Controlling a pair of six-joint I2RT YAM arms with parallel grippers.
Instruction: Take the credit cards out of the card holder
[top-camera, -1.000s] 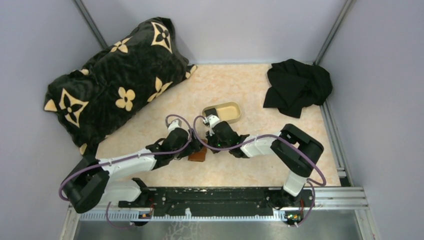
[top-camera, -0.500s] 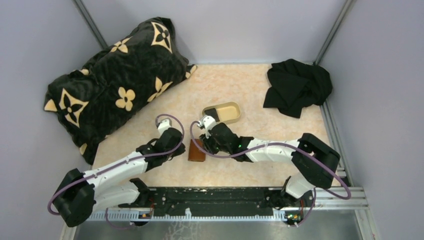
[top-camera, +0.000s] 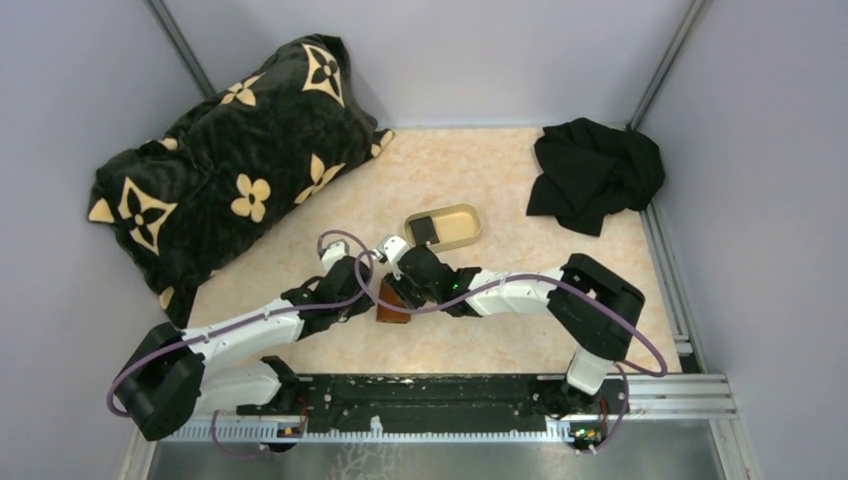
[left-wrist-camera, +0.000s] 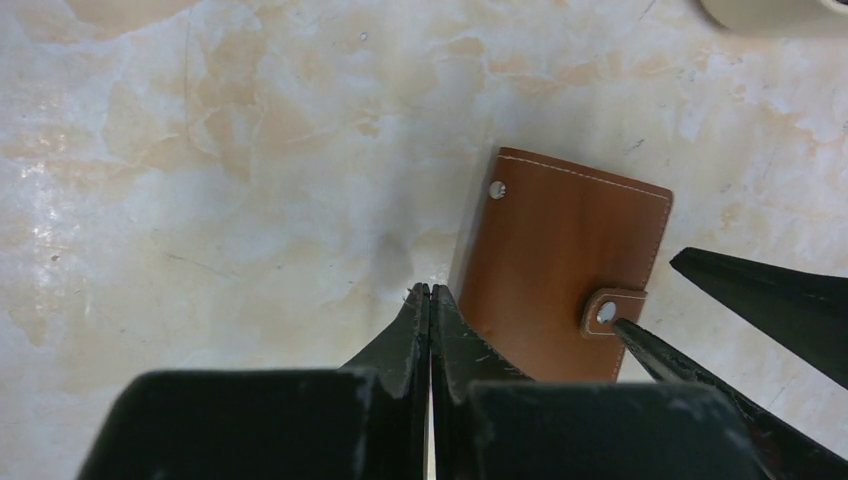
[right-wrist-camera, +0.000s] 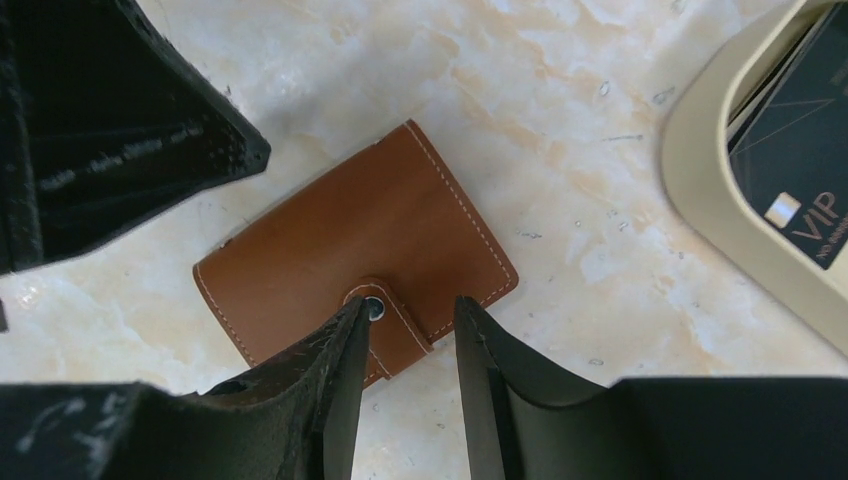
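Here, on the marbled table (top-camera: 500, 170), the brown card holder (right-wrist-camera: 350, 240) lies flat, snapped closed, near a tan tray (right-wrist-camera: 700, 180) holding a dark card (right-wrist-camera: 800, 140). The left gripper (left-wrist-camera: 430, 295), clenched empty, sits beside the holder's edge; the right gripper (right-wrist-camera: 410, 303), released, straddles its snap tab (right-wrist-camera: 400, 325).

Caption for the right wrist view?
Open right gripper at the snap tab of the closed card holder; dark card in tray.

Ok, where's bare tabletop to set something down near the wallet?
Bare table lies behind the tray, between the patterned cushion and the black cloth, and in the near strip between the wallet and the rail. Crowded at the wallet: the left pincer and right pincer meet there.
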